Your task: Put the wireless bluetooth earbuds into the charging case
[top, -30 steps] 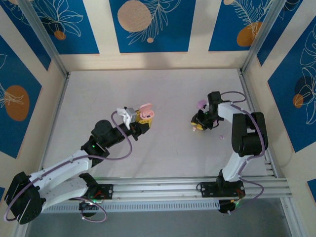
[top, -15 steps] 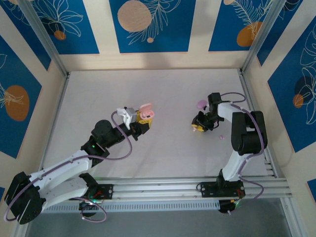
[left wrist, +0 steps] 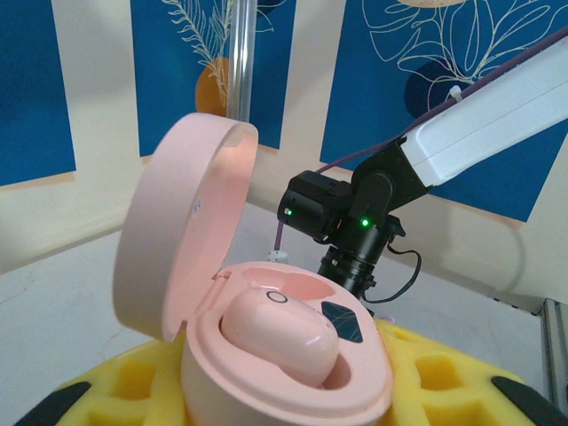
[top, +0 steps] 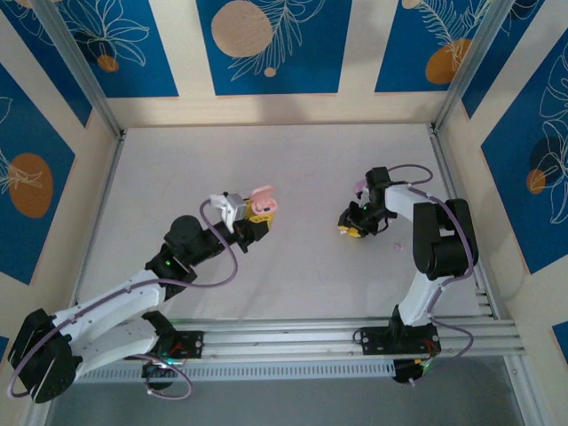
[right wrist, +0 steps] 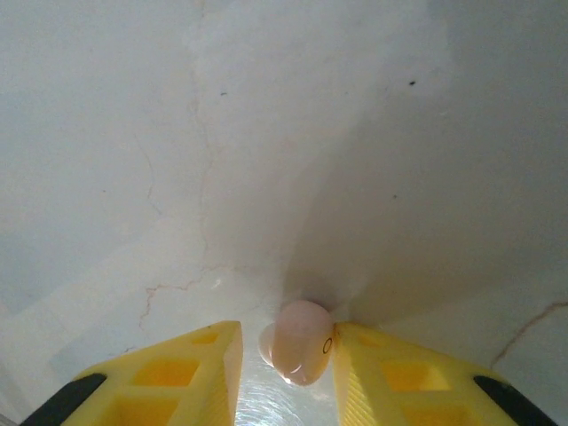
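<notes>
Your right claw [top: 351, 225] has slid a little toward the middle of the white table [top: 293, 275] over the last second, while your left claw [top: 259, 211] sits where it was. That left claw is closed on a pink rounded plastic charging case [left wrist: 266, 395], which sits gripped between its yellow padded fingers [left wrist: 444, 386] and raised off the table. The case's hinged lid [left wrist: 177, 231] stands open, tipped up and back on the claw's left side. One pale pink plastic earbud [left wrist: 277, 333] already lies seated in the case's tray, on the side nearest the lid, and the pink socket just beyond it is bare. Straight ahead of this claw, beyond the case, you can see the black wrist of the right arm [left wrist: 351, 222] with two green lights on. Your right claw is drawn in narrow around a second pale pink earbud [right wrist: 300, 342], loose between its yellow fingers [right wrist: 177, 382] at their tips, with the bare table surface directly beyond it. Whether that earbud touches the table cannot be told.
</notes>
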